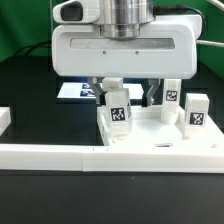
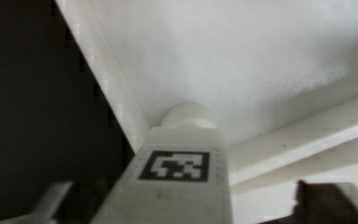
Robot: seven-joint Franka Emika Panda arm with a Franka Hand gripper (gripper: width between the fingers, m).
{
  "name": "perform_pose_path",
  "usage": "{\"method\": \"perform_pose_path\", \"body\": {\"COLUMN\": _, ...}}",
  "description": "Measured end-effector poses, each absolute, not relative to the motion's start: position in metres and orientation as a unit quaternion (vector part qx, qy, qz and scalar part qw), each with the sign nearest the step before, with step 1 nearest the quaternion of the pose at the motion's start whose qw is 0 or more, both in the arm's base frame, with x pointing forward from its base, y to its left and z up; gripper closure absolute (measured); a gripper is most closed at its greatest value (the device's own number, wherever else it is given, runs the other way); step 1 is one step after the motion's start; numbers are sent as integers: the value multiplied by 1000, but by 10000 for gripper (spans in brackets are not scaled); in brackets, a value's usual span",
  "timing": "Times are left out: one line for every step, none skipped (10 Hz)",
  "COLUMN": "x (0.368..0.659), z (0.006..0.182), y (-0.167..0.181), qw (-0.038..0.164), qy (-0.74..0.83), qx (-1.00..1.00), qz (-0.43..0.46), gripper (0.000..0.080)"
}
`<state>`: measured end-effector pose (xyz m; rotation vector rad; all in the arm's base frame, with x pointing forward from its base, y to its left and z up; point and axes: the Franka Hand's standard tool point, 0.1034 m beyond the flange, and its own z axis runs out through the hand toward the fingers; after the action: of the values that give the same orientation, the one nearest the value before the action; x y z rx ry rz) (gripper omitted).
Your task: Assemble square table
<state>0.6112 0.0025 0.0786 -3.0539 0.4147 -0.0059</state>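
Nearest, along the table's front edge: the long low border wall (image 1: 60, 155), with the square tabletop (image 1: 150, 138) butted against it, likely so as not to slide under pushing. Standing upright at the tabletop's near corner, toward the exterior view's left: one tagged leg (image 1: 117, 115) (tag facing the camera), seemingly seated over a corner hole. Straddling that leg from above, the gripper (image 1: 122, 100), jaws apart, a gap on either side in the wrist view, so nothing grasped yet; probably placed to pinch and twist. Farther back, toward the tabletop's far edge: two more legs (image 1: 170, 97) (image 1: 197, 110). Beyond, flat on the table: the marker board (image 1: 75, 90).
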Motion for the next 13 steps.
{"method": "perform_pose_path", "body": {"x": 611, "z": 78, "y": 3, "qw": 30, "qy": 155, "qx": -987, "qz": -1, "gripper": 513}}
{"method": "perform_pose_path", "body": {"x": 611, "z": 78, "y": 3, "qw": 30, "qy": 182, "qx": -983, "qz": 0, "gripper": 513}}
{"method": "perform_pose_path", "body": {"x": 611, "z": 78, "y": 4, "qw": 31, "qy": 219, "qx": -975, "qz": 1, "gripper": 510}}
{"method": "perform_pose_path", "body": {"x": 611, "z": 78, "y": 4, "qw": 30, "qy": 249, "qx": -968, "qz": 2, "gripper": 510}}
{"method": "perform_pose_path", "body": {"x": 611, "z": 78, "y": 5, "qw": 31, "qy": 268, "qx": -963, "qz": 3, "gripper": 510}}
{"method": "perform_pose_path", "body": {"x": 613, "z": 77, "y": 5, "qw": 29, "qy": 306, "qx": -951, "qz": 3, "gripper": 510}}
{"method": "perform_pose_path", "body": {"x": 616, "z": 77, "y": 5, "qw": 28, "qy": 321, "qx": -947, "qz": 3, "gripper": 510}}
{"method": "perform_pose_path", "body": {"x": 616, "z": 77, "y": 5, "qw": 28, "qy": 321, "qx": -947, "qz": 3, "gripper": 510}}
{"method": "perform_pose_path", "body": {"x": 616, "z": 77, "y": 5, "qw": 28, "qy": 321, "qx": -947, "qz": 3, "gripper": 509}}
{"method": "perform_pose_path", "body": {"x": 616, "z": 77, "y": 5, "qw": 28, "qy": 321, "qx": -947, "qz": 3, "gripper": 509}}
{"method": "perform_pose_path", "body": {"x": 616, "z": 77, "y": 5, "qw": 28, "qy": 321, "qx": -947, "qz": 3, "gripper": 509}}
{"method": "perform_pose_path", "body": {"x": 616, "z": 77, "y": 5, "qw": 28, "qy": 321, "qx": -947, "qz": 3, "gripper": 509}}
{"method": "perform_pose_path", "body": {"x": 616, "z": 77, "y": 5, "qw": 28, "qy": 321, "qx": -947, "qz": 3, "gripper": 509}}
